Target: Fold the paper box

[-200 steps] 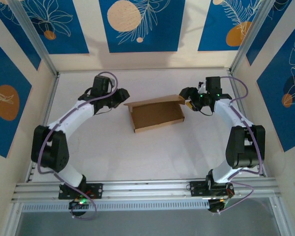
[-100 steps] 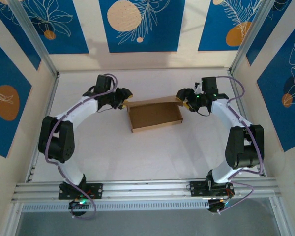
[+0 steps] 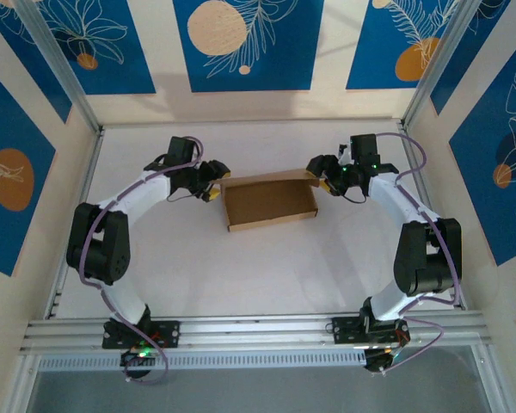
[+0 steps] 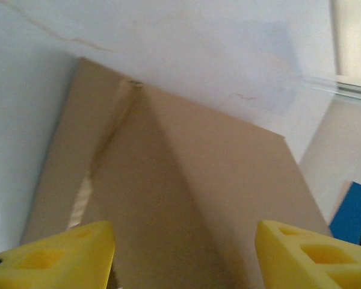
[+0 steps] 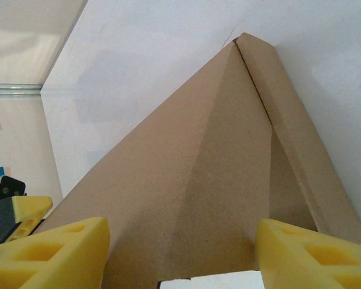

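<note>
Now the paper box (image 3: 271, 204) sits as a shallow tray on the table (image 3: 267, 275), with 1 end between the spread jaws of the left gripper (image 3: 213, 183) and the other end between the spread jaws of the right gripper (image 3: 321, 177). Neither pair pinches anything; the yellow pads (image 4: 60, 256) stand wide to each side of the cardboard. The long walls look raised, so the step in hand seems to be finishing the 2 ends. Next, each gripper likely needs to press its end flap inward until it holds.

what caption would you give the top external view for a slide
left claw and right claw flank the ends of a shallow brown paper box on a white table
</note>
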Robot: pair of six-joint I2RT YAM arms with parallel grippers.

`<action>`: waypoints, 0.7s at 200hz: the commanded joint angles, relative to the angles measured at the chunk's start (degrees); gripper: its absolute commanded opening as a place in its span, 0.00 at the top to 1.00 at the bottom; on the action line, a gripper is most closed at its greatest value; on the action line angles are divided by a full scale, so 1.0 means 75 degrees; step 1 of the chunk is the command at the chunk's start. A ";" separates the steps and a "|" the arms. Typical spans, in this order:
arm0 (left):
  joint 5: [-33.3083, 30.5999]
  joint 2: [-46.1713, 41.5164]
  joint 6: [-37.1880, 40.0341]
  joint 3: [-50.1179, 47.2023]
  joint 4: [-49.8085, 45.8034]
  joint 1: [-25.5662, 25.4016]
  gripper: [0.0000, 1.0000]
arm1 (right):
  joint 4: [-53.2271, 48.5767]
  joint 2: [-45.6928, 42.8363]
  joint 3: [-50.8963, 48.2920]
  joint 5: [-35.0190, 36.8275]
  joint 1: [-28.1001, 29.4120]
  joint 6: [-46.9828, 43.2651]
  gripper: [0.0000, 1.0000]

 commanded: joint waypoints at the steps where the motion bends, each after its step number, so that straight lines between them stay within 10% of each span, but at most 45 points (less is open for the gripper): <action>1: -0.0233 -0.0132 0.0287 0.0146 -0.0986 0.0105 0.35 | -0.0438 0.0062 0.0124 0.0116 0.0078 -0.0055 0.34; 140: 0.0156 0.0134 -0.2464 -0.1179 0.3104 -0.0465 0.48 | -0.0228 0.0225 0.0107 -0.0244 0.0202 0.0191 0.36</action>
